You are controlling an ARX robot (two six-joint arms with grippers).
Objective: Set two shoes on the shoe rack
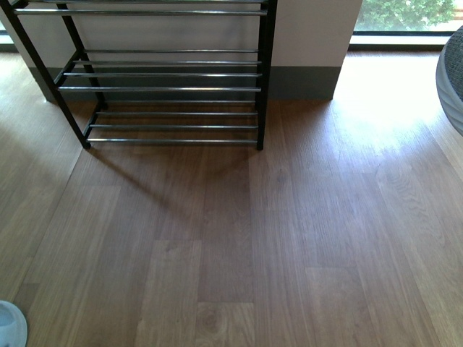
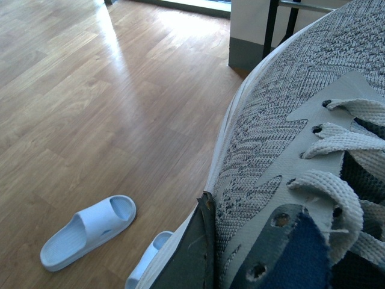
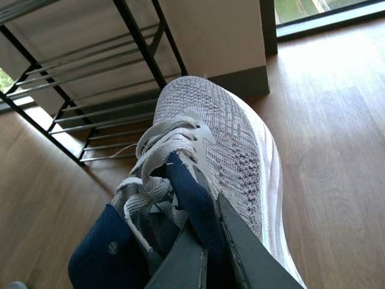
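Left pincer (image 2: 204,260) clenched grey knit sneaker (image 2: 283,108) | right pincer (image 3: 212,244) clenched its grey twin (image 3: 234,132) | black chrome-barred rack (image 1: 173,89), 11 o'clock

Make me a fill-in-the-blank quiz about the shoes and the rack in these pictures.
The shoe rack has chrome bars and a ___ frame. The whole slide lying on the wooden floor is pale ___. In the right wrist view, the grey sneaker points its toe toward the ___.
Missing words: black; blue; rack.
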